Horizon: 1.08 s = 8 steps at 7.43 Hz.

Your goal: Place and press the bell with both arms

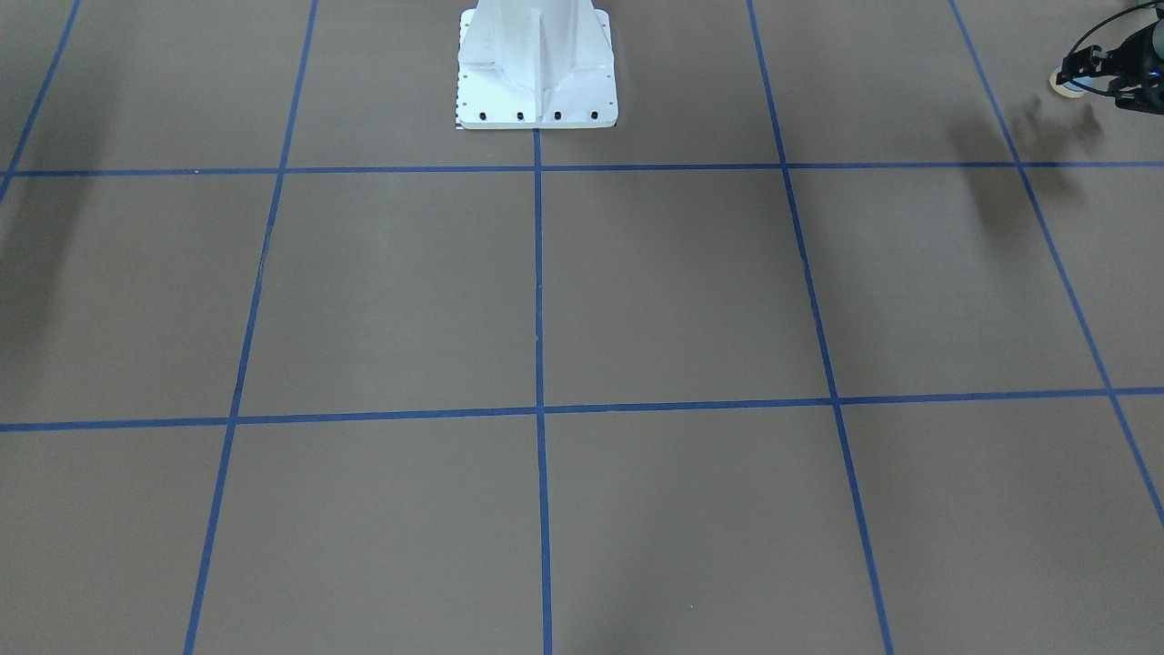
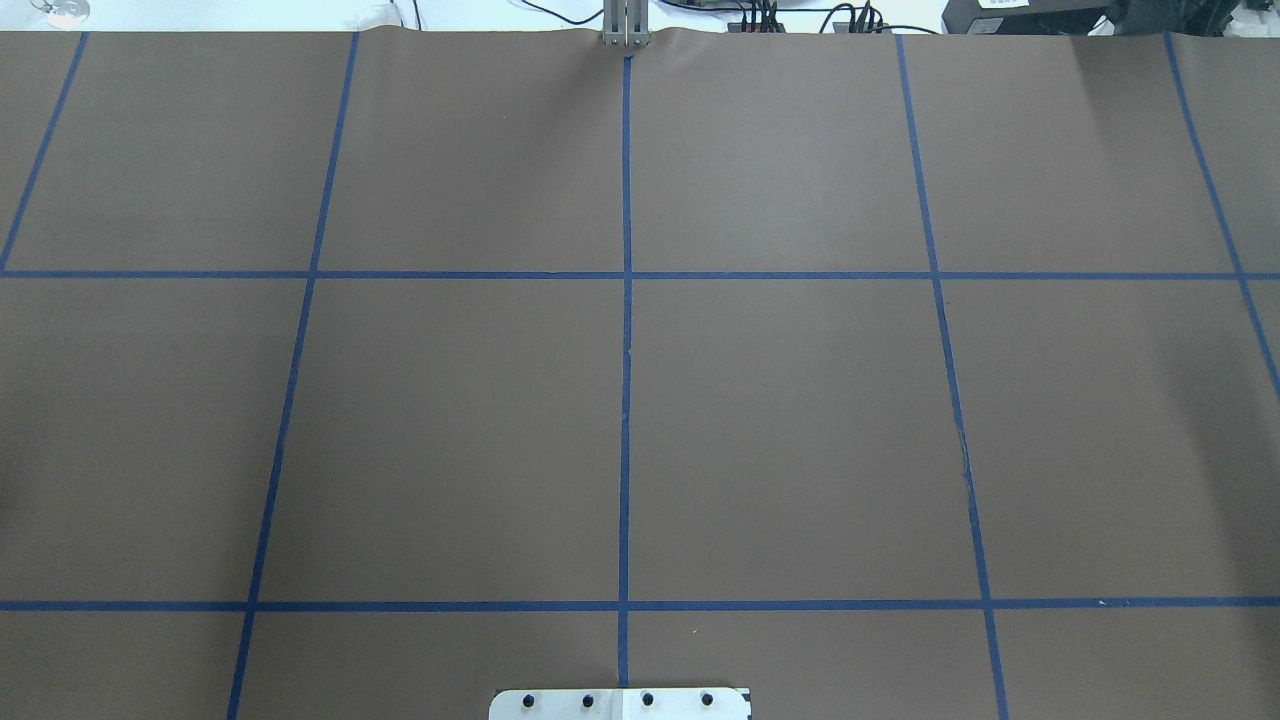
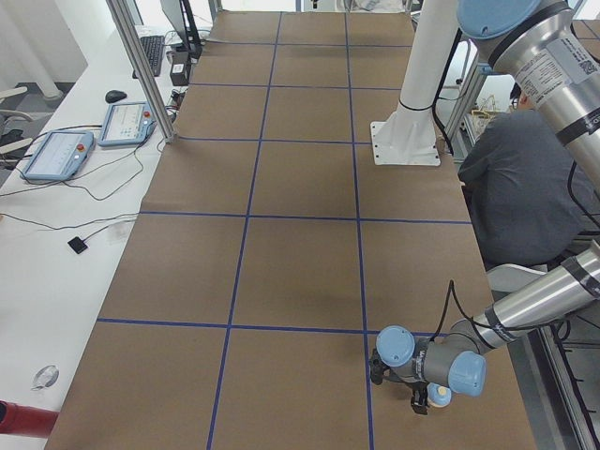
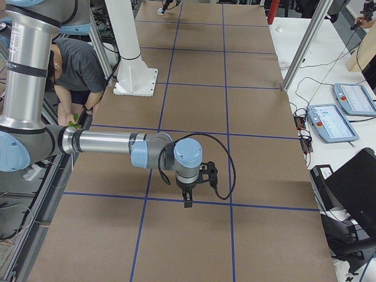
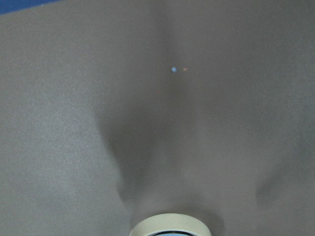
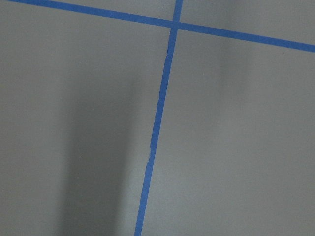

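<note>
- The left hand (image 1: 1089,73) is low over the brown worktop (image 2: 800,420), way out at the end of it on the robot's left side.
- The bell (image 1: 1066,83) is right at that hand's fingertips, with the cream base and a bit of light blue poking out from under the black fingers.
- The left hand isn't closed around the bell, just sitting open over it. Its wrist cam only catches the cream rim at the bottom edge and no fingers at all.
- The bell is resting on the worktop, not held off it.
- The left arm (image 3: 525,314) stretches out low and nearly flat to get there.
- The right hand (image 4: 187,200) points straight down, some way above the worktop and well apart from the bell, which is off at the far end from it.
- The right hand is wide open. Only the side cam shows it, and nothing seems to be in it.
- Under the right hand's camera there's just a crossing of blue tape lines (image 6: 157,123).
- The white pedestal (image 1: 536,64) is bolted between the two hands.
- A person (image 3: 516,178) is bent over behind the pedestal.
</note>
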Available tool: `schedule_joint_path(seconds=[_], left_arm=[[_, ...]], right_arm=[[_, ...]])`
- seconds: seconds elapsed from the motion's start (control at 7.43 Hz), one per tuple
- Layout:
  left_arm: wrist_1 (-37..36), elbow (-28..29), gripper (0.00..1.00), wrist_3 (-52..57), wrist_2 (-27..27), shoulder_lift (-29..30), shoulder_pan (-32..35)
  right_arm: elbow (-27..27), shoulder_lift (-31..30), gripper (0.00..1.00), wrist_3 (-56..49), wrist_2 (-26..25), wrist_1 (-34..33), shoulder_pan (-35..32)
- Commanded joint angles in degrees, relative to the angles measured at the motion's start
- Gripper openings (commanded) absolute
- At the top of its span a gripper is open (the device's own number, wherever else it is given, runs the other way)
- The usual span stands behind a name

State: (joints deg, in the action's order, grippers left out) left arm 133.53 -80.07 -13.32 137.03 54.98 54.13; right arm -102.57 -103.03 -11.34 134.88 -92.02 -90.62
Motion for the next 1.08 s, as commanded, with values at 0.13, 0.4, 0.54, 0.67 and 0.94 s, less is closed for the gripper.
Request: schedule_joint_path(seconds=[0.13,0.4,0.54,0.67,0.94], left_arm=[[-0.11,0.87,1.0,-3.64,-0.61,0.57,-4.9],[-0.02,2.28,0.99,-3.38,-0.97,0.57,-5.52],[-0.02,2.37,0.99,-3.38,-0.97,0.57,-5.7],[-0.02,2.37,0.99,-3.38,-0.97,0.57,-5.96],[-0.02,2.46,0.98,-3.29,-0.97,0.57,-6.49]], right_arm=[[-0.17,-0.06,1.0,0.0,0.12,0.0,0.0],[-0.17,-0.06,1.0,0.0,0.12,0.0,0.0],[-0.26,0.02,1.0,0.0,0.2,0.0,0.0],[-0.26,-0.06,1.0,0.0,0.2,0.0,0.0],[-0.35,0.02,1.0,0.09,0.29,0.0,0.0]])
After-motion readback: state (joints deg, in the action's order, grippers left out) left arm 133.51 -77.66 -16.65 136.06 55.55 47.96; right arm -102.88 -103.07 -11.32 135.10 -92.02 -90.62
